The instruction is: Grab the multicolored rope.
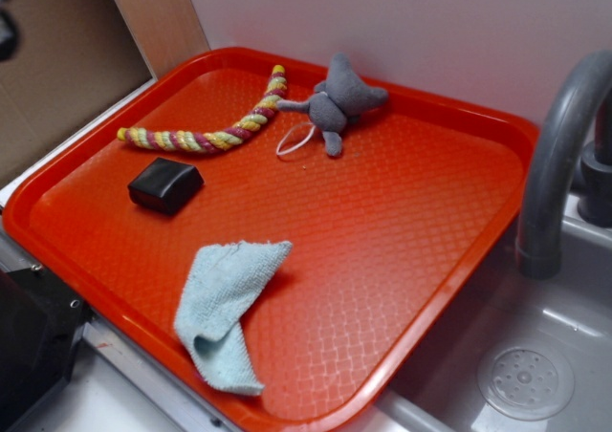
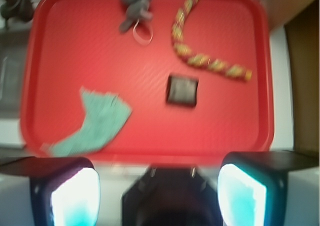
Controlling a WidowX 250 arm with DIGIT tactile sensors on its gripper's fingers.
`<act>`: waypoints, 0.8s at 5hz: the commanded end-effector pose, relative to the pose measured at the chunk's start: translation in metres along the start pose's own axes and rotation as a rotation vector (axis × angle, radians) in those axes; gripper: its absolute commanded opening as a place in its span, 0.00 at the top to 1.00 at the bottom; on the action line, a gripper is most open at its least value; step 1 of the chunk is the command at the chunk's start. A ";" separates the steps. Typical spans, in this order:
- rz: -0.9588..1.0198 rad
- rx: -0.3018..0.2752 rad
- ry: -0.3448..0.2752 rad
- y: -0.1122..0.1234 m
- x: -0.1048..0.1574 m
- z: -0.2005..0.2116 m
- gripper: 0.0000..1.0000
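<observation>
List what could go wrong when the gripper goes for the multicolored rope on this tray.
1. One end of the multicolored rope lies right beside the grey plush toy, so a grasp there might catch the toy or its white string loop.
2. The black block sits close below the rope's middle and could be bumped.
3. The gripper, jaws apart, sits back over the red tray's near edge; the long reach may drift off the curved rope.

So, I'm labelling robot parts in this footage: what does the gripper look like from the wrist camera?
The gripper shows two chunky black fingers at the bottom edge of the wrist view, each with a glossy, pale pad face that shines white to cyan. Between them sits a dark, rounded black housing. The picture is blurred, so no cables or markings can be made out.
</observation>
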State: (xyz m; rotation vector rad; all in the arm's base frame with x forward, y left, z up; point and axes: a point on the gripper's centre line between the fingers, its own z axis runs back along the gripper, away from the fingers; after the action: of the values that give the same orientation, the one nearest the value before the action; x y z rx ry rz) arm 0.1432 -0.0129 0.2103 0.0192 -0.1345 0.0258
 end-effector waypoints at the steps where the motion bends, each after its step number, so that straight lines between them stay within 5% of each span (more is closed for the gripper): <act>1: -0.026 0.009 -0.087 0.021 0.052 -0.039 0.00; 2: -0.085 0.036 -0.112 0.035 0.072 -0.065 0.00; 4: -0.193 -0.024 -0.121 0.044 0.094 -0.105 0.00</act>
State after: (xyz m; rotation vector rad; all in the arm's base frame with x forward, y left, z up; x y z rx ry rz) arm 0.2434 0.0332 0.1106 0.0007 -0.2166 -0.1707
